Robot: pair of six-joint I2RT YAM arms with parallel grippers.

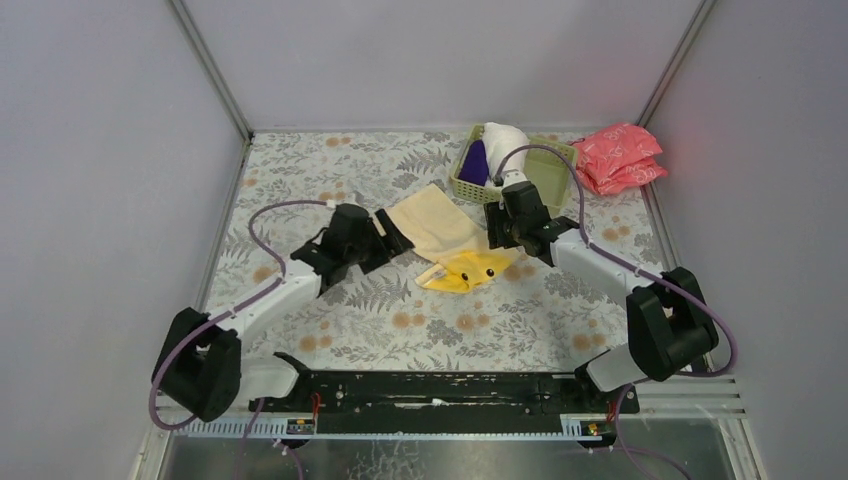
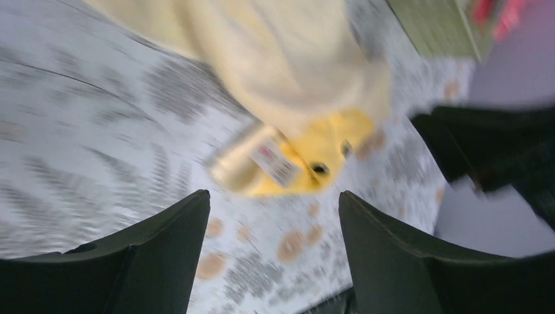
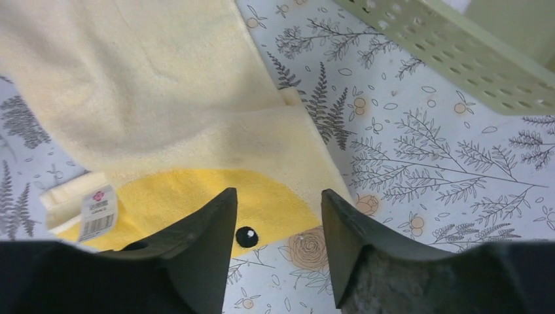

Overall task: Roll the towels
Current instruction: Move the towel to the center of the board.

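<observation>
We note: pale yellow towel [image 3: 150, 85], soft matt terry cloth; green basket [image 3: 419, 33], perforated matt plastic; pink-red packets [image 1: 622, 158], glossy wrap.

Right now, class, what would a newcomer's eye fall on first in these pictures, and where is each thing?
The pale yellow towel, spread mid-table with a bright yellow end, draws the eye first. Next come the pink-red packets in the far right corner, and beside them the light green basket holding a white towel and a purple towel.

Fern-print table [image 1: 400, 330]: pale yellow towel [image 1: 435, 225] mid, green basket [image 1: 548, 172] far right, pink-red packets [image 1: 620, 158] beside.
</observation>
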